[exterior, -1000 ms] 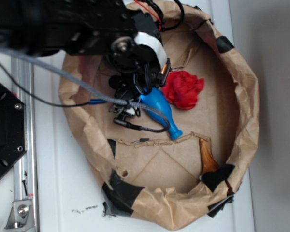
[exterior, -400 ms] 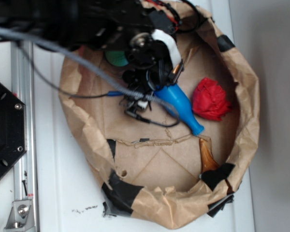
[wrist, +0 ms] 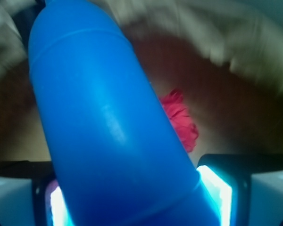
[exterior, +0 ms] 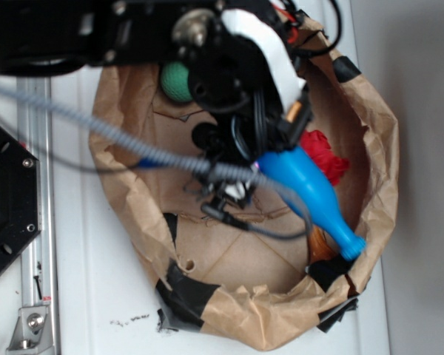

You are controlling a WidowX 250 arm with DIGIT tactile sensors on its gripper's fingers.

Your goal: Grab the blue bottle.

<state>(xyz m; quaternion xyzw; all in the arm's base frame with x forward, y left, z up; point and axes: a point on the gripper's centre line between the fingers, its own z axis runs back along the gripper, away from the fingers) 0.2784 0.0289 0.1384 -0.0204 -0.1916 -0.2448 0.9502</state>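
The blue bottle (exterior: 314, 196) is held by its wide body in my gripper (exterior: 270, 159), lifted above the paper bowl's floor. Its narrow neck points down and right, over the bowl's right rim. In the wrist view the blue bottle (wrist: 108, 127) fills the frame, clamped between my two pads (wrist: 217, 188). My gripper (wrist: 137, 197) is shut on it.
The brown paper bowl (exterior: 377, 170) is patched with black tape. The red paper wad (exterior: 327, 157) lies beside the bottle, also in the wrist view (wrist: 179, 117). The green ball (exterior: 175, 80) sits at the back left. An amber piece (exterior: 322, 244) leans at the lower right.
My gripper has risen and moved right with the blue bottle in it. The bottle's neck now reaches over the right rim. The green ball has come into view.
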